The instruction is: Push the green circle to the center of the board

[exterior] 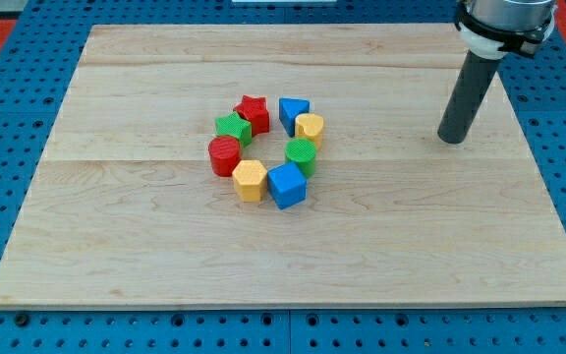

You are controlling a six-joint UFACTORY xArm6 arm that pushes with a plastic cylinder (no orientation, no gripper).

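Observation:
The green circle [302,152] sits on the wooden board [116,216] on the right side of a ring of blocks near the middle. It touches a yellow heart-like block [310,127] above it and a blue cube [287,185] below it. My tip [451,139] rests on the board well to the right of the ring, apart from every block. The dark rod rises from it toward the view's top right.
The ring also holds a blue triangle-like block [293,112], a red star [254,112], a green star [232,128], a red cylinder [225,155] and a yellow hexagon [250,180]. A blue pegboard [8,147] surrounds the board.

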